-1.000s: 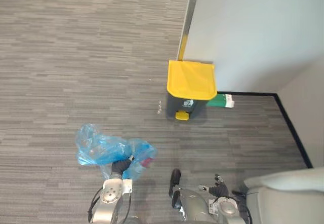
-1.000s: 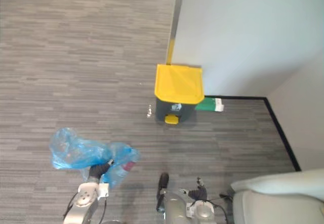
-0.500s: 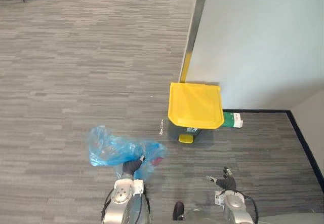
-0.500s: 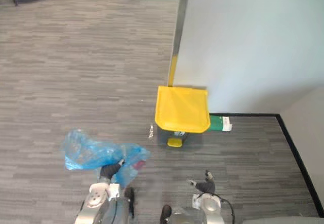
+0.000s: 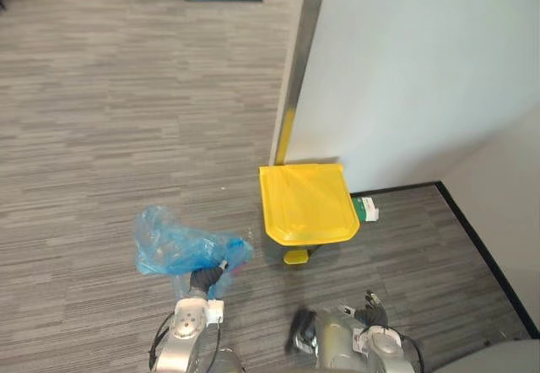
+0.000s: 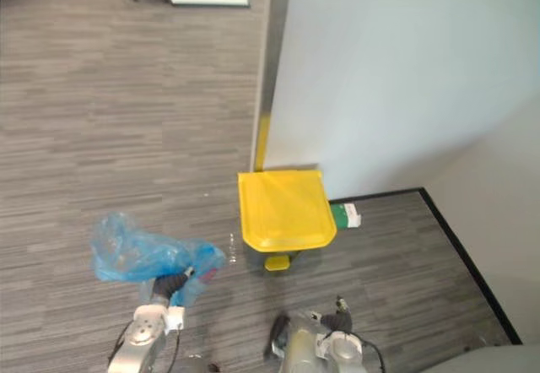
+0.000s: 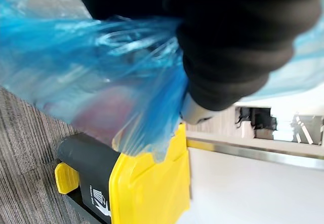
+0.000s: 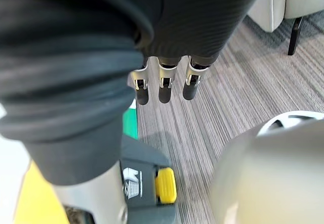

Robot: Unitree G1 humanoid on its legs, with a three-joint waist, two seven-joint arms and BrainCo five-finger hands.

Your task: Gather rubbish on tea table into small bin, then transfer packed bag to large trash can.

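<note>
**Packed bag carried to the large can, lid not yet open**

The left robot hand (image 5: 205, 278), low and left of centre in the eye views, is clenched round the gathered neck of the blue bag (image 5: 173, 248). The bag billows up and to the left of the fist, clear of the floor (image 5: 101, 120), with something reddish showing through the plastic. In the left wrist view the bunched film spills out from under the dark cover, and the can stands close behind it.

The large trash can (image 7: 91, 165) sits at the middle of the frame against the wall (image 5: 405, 78). Its yellow lid (image 5: 307, 204) lies flat and closed, and its yellow pedal (image 5: 296, 256) juts out at the lower front edge. A green box (image 5: 366, 210) lies just beside it on the right.

The right robot hand (image 5: 369, 313), at the lower right, holds nothing, its fingers (image 8: 164, 84) straight and relaxed.

This looks like the final leg of the task, the transfer of the bag. The bag is near the can but to its left, not above it. The next move probably calls for opening the lid, by the pedal or with the free right hand. The bag would then be swung over the opening before the grip is let go.
</note>
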